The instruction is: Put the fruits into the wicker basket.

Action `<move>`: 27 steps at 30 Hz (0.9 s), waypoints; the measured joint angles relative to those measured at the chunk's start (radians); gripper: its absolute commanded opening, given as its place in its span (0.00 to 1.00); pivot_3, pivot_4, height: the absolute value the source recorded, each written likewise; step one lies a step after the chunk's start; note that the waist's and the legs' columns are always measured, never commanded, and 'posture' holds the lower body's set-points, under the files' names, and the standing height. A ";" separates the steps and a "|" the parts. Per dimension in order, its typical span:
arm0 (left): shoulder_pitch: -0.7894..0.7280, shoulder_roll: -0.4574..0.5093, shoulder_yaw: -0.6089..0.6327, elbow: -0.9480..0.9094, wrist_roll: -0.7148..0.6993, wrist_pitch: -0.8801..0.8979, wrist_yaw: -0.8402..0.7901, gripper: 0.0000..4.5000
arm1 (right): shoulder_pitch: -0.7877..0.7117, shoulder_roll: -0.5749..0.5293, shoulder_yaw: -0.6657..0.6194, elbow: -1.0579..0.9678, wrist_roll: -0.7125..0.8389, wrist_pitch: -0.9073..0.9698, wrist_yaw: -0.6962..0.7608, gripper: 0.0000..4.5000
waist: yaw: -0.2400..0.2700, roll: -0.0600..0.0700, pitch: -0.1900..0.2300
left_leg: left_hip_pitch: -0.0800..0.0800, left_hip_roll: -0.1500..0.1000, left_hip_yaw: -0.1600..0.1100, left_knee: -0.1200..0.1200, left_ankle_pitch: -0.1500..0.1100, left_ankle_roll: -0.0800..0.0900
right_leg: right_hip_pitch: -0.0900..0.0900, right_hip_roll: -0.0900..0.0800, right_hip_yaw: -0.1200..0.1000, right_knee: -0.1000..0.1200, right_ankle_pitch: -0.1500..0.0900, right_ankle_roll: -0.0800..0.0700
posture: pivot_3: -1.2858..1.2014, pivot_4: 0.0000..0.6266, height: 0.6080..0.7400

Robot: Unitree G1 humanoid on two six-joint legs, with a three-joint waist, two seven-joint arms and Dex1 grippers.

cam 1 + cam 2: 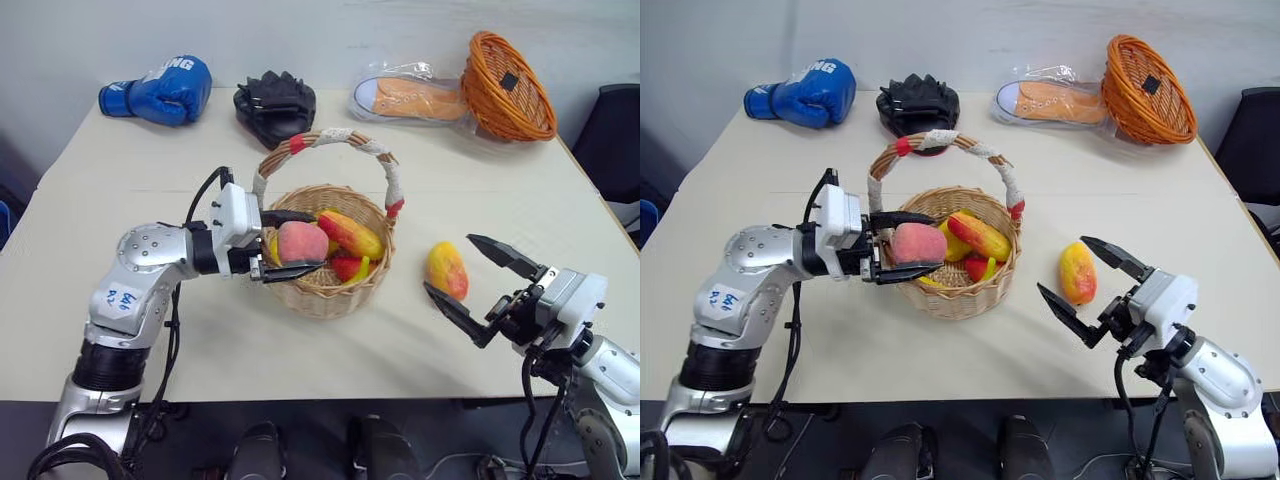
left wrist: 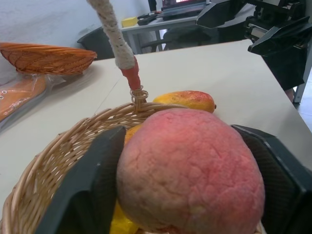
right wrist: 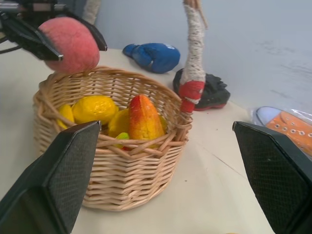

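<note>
Holding a round pink peach (image 1: 302, 242) between its two black fingers, the left gripper (image 1: 293, 243) is reaching in level from the side and hanging over the near-left rim of the wicker basket (image 1: 325, 290). The peach is looking rough and matte, a dusty pink going redder on one flank, and in the left wrist view the finger pads are pressing against both of its sides. The basket is sitting in the middle of the table (image 1: 120, 180); it is round, light tan and tightly woven, with a tall arched handle (image 1: 330, 140) wrapped in white cloth and bound in red at its right end and near the top of the arch. Inside it are lying an oval mango (image 1: 350, 234) shading from yellow to red, a lumpy yellow fruit (image 3: 93, 108), and a small red piece (image 1: 344, 266) beside a yellow one. A second mango (image 1: 447, 270), yellow with a red blush, is lying on the table just to the right of the basket, apart from it. The right gripper (image 1: 468, 283) is hovering near that mango with its fingers spread wide and nothing between them. Along the far edge are resting a blue boxing glove (image 1: 160, 90), a black glove (image 1: 274, 104), an orange shoe in a clear bag (image 1: 410, 98) and a tilted orange basket (image 1: 508, 88).
</note>
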 measured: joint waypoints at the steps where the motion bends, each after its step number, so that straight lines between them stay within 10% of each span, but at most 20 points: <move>1: 0.000 0.003 0.000 0.000 0.000 -0.007 -0.007 1.00 | 0.007 0.001 -0.002 -0.001 0.000 0.000 -0.008 1.00 | 0.000 0.000 0.000 | 0.000 0.000 0.000 0.000 0.000 0.000 | 0.000 0.000 0.000 0.000 0.000 0.000 | 0.52 0.24 1.00; 18: 0.233 0.348 0.361 0.097 -0.253 0.144 -0.247 1.00 | 0.445 0.124 -0.237 0.172 0.029 -0.108 0.058 1.00 | -0.004 0.003 0.002 | 0.003 0.002 0.001 -0.006 -0.001 0.000 | 0.000 -0.002 0.001 -0.002 -0.001 -0.002 | 0.52 0.24 1.00; 27: 0.252 0.348 0.383 0.117 -0.230 0.088 -0.251 1.00 | 0.299 -0.014 -0.192 0.008 0.192 0.213 -0.080 1.00 | -0.018 0.004 0.002 | 0.006 0.002 0.001 -0.010 -0.001 0.000 | 0.000 -0.006 0.001 0.000 -0.001 -0.003 | 0.52 0.24 1.00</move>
